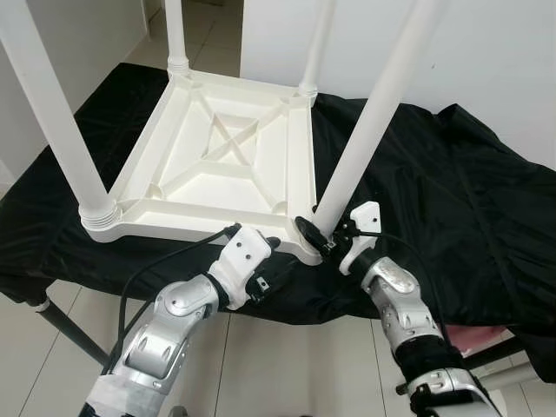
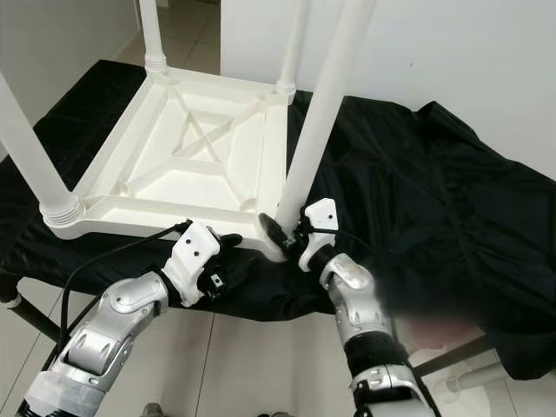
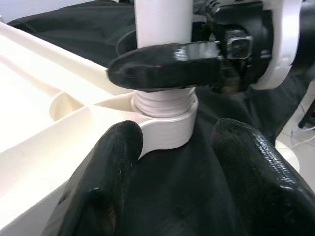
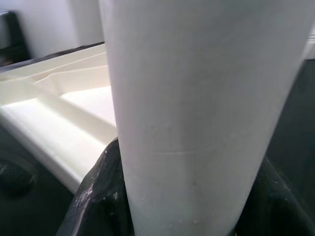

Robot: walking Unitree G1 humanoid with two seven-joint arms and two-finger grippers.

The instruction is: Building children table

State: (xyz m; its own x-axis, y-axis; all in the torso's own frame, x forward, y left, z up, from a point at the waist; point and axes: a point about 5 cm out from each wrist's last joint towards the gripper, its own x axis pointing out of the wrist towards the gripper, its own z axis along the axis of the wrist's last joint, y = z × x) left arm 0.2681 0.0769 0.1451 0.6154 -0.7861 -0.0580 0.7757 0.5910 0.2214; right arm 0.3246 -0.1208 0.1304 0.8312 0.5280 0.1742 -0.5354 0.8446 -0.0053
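So there's a big black cloth spread over a work surface, taking up most of the middle and right of the head views. On top of it, upper left to centre of the frame, sits the white kids' table top, flipped upside down so you can see the ribbed underside with the X brace. Four white legs stick up out of its corners and run off the top edge of the picture: the near-left leg at the left edge, two far ones at the top, and the near-right leg, which leans a bit to the right as it goes up.

The right gripper is clamped around the base of that near-right leg, just above the threaded collar where it meets the corner socket. In the right wrist view the leg sits between both black fingers, touching them.

The left gripper is low centre in the frame, right at the front edge of the table top beside the same corner. Its fingers are spread apart with nothing between them, just resting over the black cloth near the socket.

Pale tiled floor at the bottom.
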